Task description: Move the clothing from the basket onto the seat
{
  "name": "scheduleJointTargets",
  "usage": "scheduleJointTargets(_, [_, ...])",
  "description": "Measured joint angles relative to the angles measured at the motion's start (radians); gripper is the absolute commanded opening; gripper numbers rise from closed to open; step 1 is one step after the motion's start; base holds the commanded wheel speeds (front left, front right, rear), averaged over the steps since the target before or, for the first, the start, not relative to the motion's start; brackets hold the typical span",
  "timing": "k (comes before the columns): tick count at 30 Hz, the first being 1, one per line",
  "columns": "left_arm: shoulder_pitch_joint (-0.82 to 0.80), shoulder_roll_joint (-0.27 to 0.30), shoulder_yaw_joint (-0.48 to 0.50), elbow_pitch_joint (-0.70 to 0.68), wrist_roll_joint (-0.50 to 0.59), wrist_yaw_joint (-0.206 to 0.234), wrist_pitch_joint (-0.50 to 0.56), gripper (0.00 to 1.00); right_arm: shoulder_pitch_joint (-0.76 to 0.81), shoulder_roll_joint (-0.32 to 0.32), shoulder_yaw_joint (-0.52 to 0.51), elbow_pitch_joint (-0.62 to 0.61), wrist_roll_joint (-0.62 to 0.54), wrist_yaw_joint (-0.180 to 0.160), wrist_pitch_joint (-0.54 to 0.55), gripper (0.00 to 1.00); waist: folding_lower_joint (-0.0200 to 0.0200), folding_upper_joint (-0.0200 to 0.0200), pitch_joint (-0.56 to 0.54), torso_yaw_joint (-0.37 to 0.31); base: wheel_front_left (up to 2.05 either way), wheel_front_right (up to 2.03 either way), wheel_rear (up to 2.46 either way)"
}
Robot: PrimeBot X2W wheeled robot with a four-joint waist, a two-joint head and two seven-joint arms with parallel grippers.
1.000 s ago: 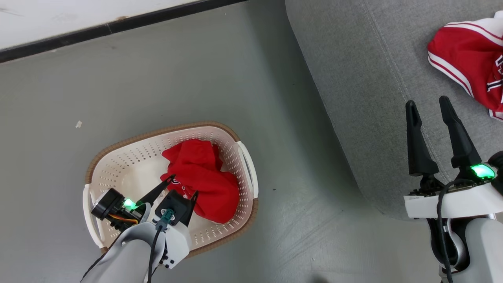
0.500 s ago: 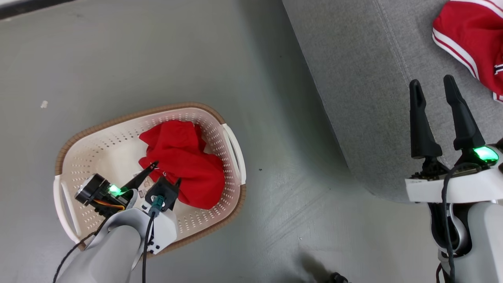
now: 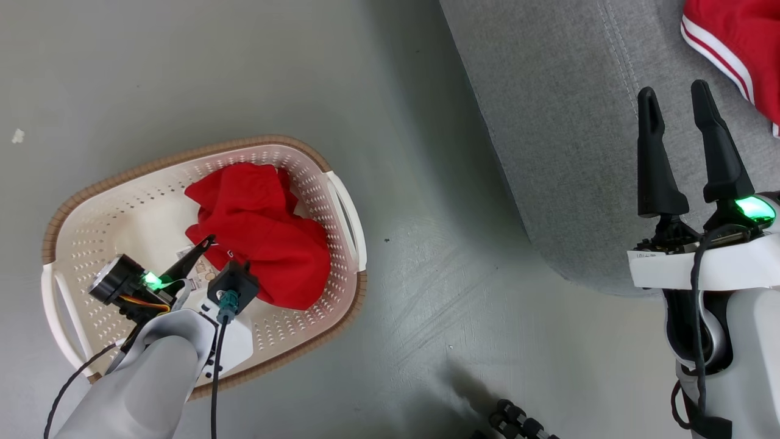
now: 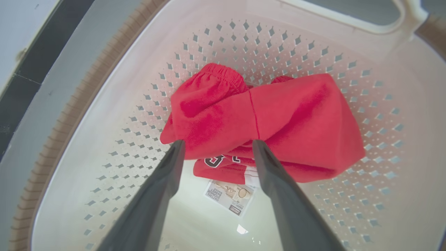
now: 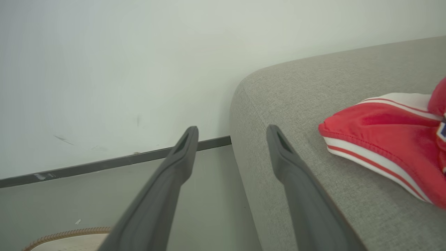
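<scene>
L gripper (image 3: 228, 251) is down inside the white perforated basket (image 3: 183, 155), fingers spread wide and holding nothing. The red garment (image 4: 278, 118) lies bunched right ahead of the fingertips. In the left wrist view both tips end at its near edge, w/ the bulk of the cloth beyond them and off to the right-hand finger's side. Whether the tips touch the fabric: can't tell. An elastic hem sits on the side of the bundle farthest from the gripper. Dark white-edged numerals peek out under the fold, just past the gap btw the fingers. A barcode sticker (image 4: 230, 197) lies on the basket bottom btw the two fingers, nearer the wrist than the garment. The basket stands on the grey floor (image 3: 396, 152).

R gripper (image 3: 673, 88) is also spread and empty, held over the edge of the grey sofa (image 3: 560, 122). A second red garment (image 5: 383, 136), w/ white-and-red striped trim, lies on the sofa seat, ahead of and to the right of the R gripper's fingers, not touching them. In the right wrist view the sofa's rounded corner is behind the right-hand finger. A white wall (image 5: 104, 69) and dark baseboard (image 5: 104, 164) lie beyond the left-hand one.
</scene>
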Motion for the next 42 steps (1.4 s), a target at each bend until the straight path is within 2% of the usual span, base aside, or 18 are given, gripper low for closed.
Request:
scheduleJointTargets(17, [-0.048, -0.032, 0.039, 0.056, -0.049, 0.012, 0.0, 1.0, -0.042, 0.0, 0.012, 0.007, 0.027, 0.0, 0.0, 1.0, 0.0, 0.0, 0.067, -0.032, 0.0, 0.0, 0.0])
scheduleJointTargets(22, [-0.073, -0.027, 0.047, 0.078, -0.052, 0.014, 0.0, 1.0, -0.059, 0.0, 0.012, 0.01, 0.027, 0.0, 0.0, 1.0, 0.0, 0.0, 0.081, -0.039, 0.0, 0.0, 0.0])
scheduleJointTargets(27, [-0.096, -0.014, 0.042, 0.111, -0.038, 0.036, 0.019, 1.0, -0.062, 0.0, 0.014, 0.013, 0.033, 0.0, 0.0, 1.0, 0.0, 0.0, 0.093, -0.046, 0.0, 0.0, 0.0])
scheduleJointTargets(30, [-0.098, -0.003, 0.04, 0.126, -0.033, 0.04, 0.019, 0.72, -0.062, 0.0, 0.015, 0.015, 0.034, 0.0, 0.0, 1.0, 0.0, 0.0, 0.098, -0.049, 0.0, 0.0, 0.0])
scheduleJointTargets(31, [-0.098, -0.002, 0.039, 0.13, -0.032, 0.04, 0.019, 0.53, -0.062, 0.0, 0.015, 0.015, 0.034, 0.0, 0.0, 1.0, 0.0, 0.0, 0.099, -0.05, 0.0, 0.0, 0.0])
scheduleJointTargets(34, [-0.103, -0.004, 0.032, 0.139, -0.022, 0.041, 0.019, 0.28, -0.063, 0.0, 0.015, 0.019, 0.034, 0.0, 0.0, 1.0, 0.0, 0.0, 0.1, -0.05, 0.0, 0.0, 0.0])
scheduleJointTargets(36, [-0.111, -0.007, 0.031, 0.145, -0.019, 0.043, 0.024, 0.04, -0.064, 0.0, 0.016, 0.023, 0.034, 0.0, 0.0, 1.0, 0.0, 0.0, 0.1, -0.05, 0.0, 0.0, 0.0])
scheduleJointTargets(37, [-0.114, -0.009, 0.03, 0.146, -0.017, 0.043, 0.025, 0.0, -0.065, 0.0, 0.016, 0.025, 0.034, 0.0, 0.0, 1.0, 0.0, 0.0, 0.1, -0.05, 0.0, 0.0, 0.0])
scheduleJointTargets(42, [-0.117, -0.023, 0.029, 0.146, -0.017, 0.043, 0.012, 0.0, -0.085, 0.0, 0.013, 0.031, 0.034, 0.0, 0.0, 1.0, 0.0, 0.0, 0.097, -0.047, 0.0, 0.0, 0.0])
